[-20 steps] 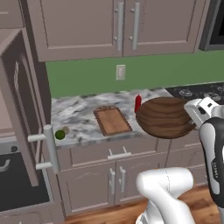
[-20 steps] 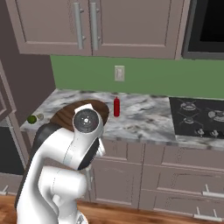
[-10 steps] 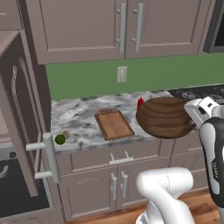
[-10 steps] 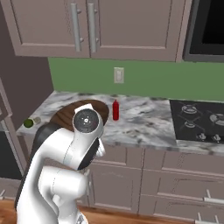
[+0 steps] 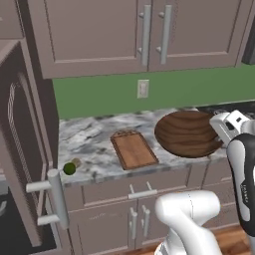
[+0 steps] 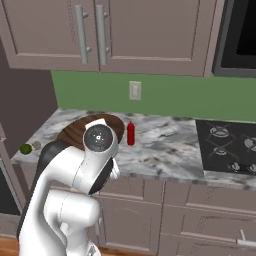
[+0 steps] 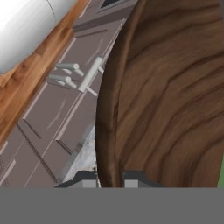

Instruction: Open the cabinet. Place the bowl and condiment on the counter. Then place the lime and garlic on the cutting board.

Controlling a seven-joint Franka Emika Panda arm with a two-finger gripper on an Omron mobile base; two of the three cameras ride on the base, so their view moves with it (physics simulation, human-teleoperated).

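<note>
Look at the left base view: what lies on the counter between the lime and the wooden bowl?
In the left base view, the cutting board lies between the lime and the bowl. The garlic sits right beside the lime; otherwise bare marble counter.

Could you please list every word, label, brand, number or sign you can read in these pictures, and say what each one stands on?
Robot arm: a line of small dark lettering runs along the forearm, too small and blurred to read.
Condiment: plain red, no label that can be read.
Bowl, cutting board, cabinet and wall outlet: no text on them.
</note>
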